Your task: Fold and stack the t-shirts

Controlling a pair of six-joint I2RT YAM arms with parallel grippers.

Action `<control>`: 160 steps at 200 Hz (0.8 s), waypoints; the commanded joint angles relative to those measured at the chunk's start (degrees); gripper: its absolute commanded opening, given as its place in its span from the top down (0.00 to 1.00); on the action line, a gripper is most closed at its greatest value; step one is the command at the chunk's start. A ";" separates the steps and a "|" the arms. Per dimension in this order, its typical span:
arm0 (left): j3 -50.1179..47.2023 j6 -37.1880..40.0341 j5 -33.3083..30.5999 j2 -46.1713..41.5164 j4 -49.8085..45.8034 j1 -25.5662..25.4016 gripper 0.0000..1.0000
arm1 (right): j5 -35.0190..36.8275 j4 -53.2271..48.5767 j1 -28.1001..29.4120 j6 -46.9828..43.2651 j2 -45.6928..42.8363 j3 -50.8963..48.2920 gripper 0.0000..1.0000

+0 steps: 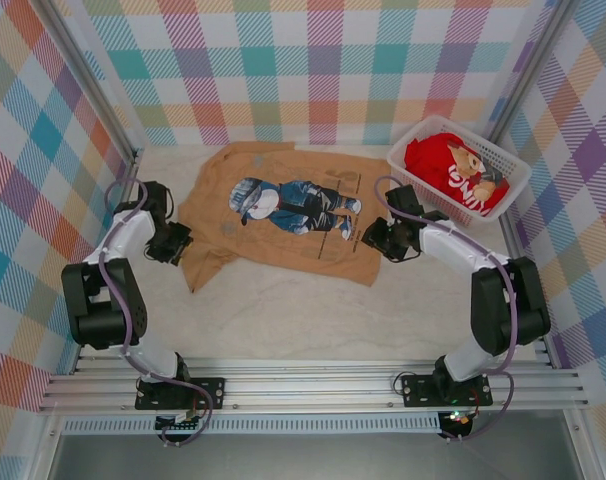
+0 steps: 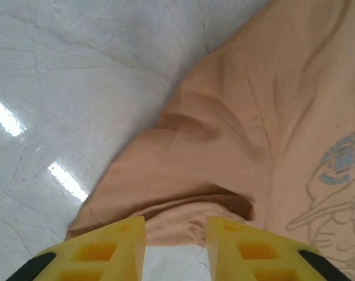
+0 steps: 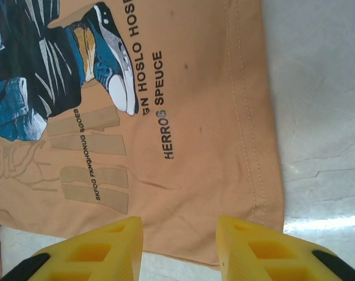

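Pale tabletop (image 1: 283,310), tan t-shirt (image 1: 283,215) spread flat; left gripper (image 2: 176,227), right gripper (image 3: 178,227) jaws half-open, empty, at edges. Best: pinch both edges level, fold square.

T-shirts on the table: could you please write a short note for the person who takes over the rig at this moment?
The left gripper is open, low at the left edge of the tan t-shirt, and holds nothing.
The right gripper is open over the hem corner on the right and holds nothing.
The tan t-shirt lies spread on the table, print up, unfolded.
The red t-shirt lies crumpled in the white basket, far right.
Done: nothing folded or stacked.
Left: fold both, then stack them.
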 commanded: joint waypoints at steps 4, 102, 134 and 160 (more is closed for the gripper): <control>-2.07 2.54 1.40 1.90 -2.31 0.43 0.67 | -2.22 -1.62 0.35 0.90 1.83 -0.10 0.61; -2.61 5.64 1.04 0.62 11.12 -5.51 0.46 | -3.07 -2.61 0.31 -1.73 2.77 1.49 0.62; -1.03 4.88 1.28 3.99 9.86 -8.18 0.48 | -3.81 -3.05 0.35 -1.98 1.27 1.71 0.62; -0.78 3.01 0.92 5.47 9.71 -9.67 0.53 | -6.48 -0.62 0.34 -3.11 -0.93 1.02 0.59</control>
